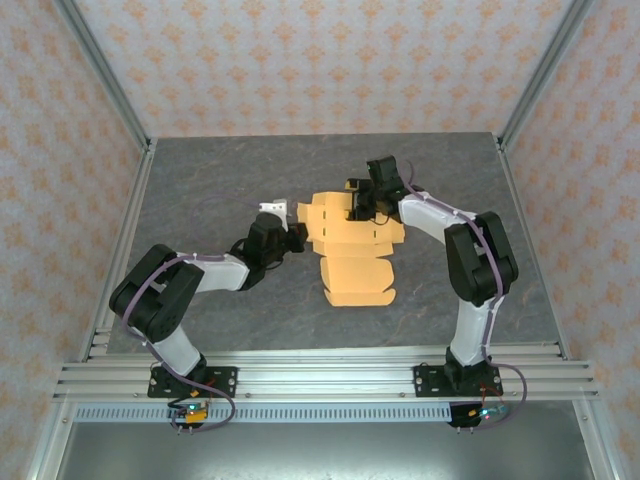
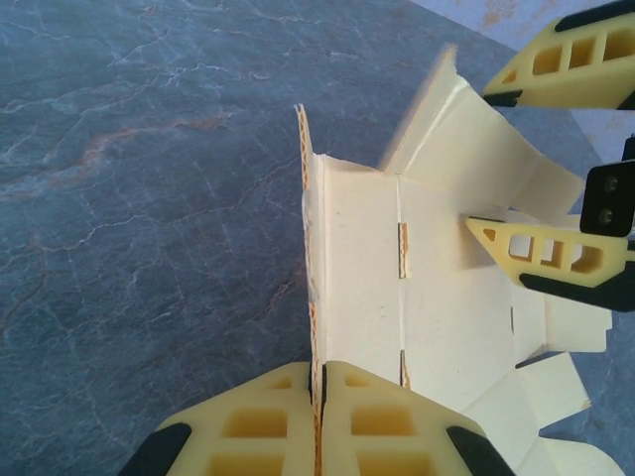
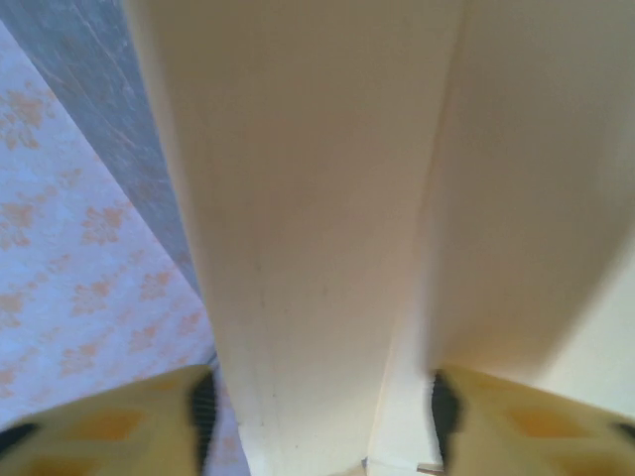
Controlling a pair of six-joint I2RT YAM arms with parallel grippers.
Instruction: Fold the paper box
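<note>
As the left gripper point(image 2: 317, 372) clamps the box's point(image 1: 356, 270) raised side flap at mid-frame, the right gripper point(image 1: 358, 207), jaws spread, straddles another panel, seemingly next to be creased inward.

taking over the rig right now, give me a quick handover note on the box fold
Left hand: shut on the left edge flap of the paper box, holding that flap upright.
Right hand: open, its fingers either side of a raised panel at the far end, not clamped.
Box: mid table, between the two arms.
Done: left flap and far panel are up.
Left: near panels lie flat, walls not joined, tabs not tucked.
</note>
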